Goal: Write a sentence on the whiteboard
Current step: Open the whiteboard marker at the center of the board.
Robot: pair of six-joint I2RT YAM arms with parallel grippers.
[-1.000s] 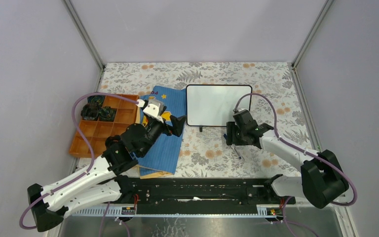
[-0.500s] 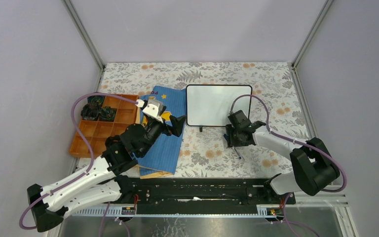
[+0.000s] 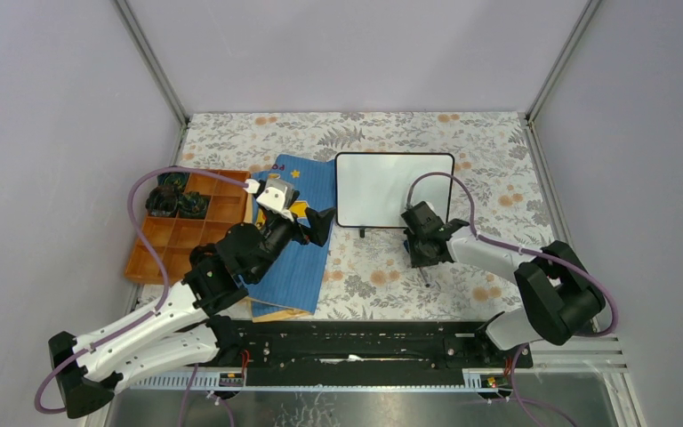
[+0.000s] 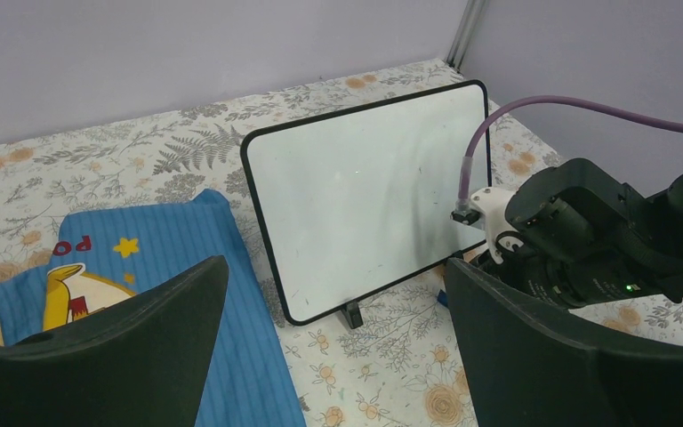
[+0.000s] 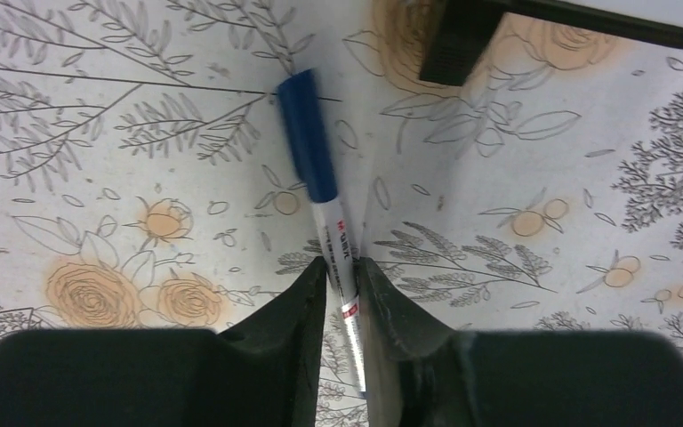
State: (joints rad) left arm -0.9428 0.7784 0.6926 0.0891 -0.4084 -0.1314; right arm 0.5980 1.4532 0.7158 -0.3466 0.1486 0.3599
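the right gripper (image 5: pixel 345 277) points down at the table (image 3: pixel 365 133). its two fingers (image 5: pixel 302 307) are pressed on a marker (image 5: pixel 325 205), one on each side of the white part. the marker lies flat on the flower cloth (image 5: pixel 142 178) that covers the table. its blue cap (image 5: pixel 307 133) sticks out past the fingers, toward the whiteboard. a small black foot (image 5: pixel 458 40) of the whiteboard is just beyond the cap, a little to the right, not touching it.

the whiteboard (image 3: pixel 394 189) stands in the middle of the table, closer to the far edge than to the near edge. it leans back on its little black feet. its face is white with a thin black frame. the right gripper sits just in front of its near right corner.

the left gripper (image 4: pixel 336 271) has its fingers spread wide apart and holds nothing. it hangs over a blue cloth (image 3: pixel 298 258) that lies just left of the whiteboard. the cloth has a yellow picture and a star on it.

left of the blue cloth is an orange tray (image 3: pixel 178 233) with many little boxes, near the left edge of the table. some dark things lie in its far boxes, too small to tell.
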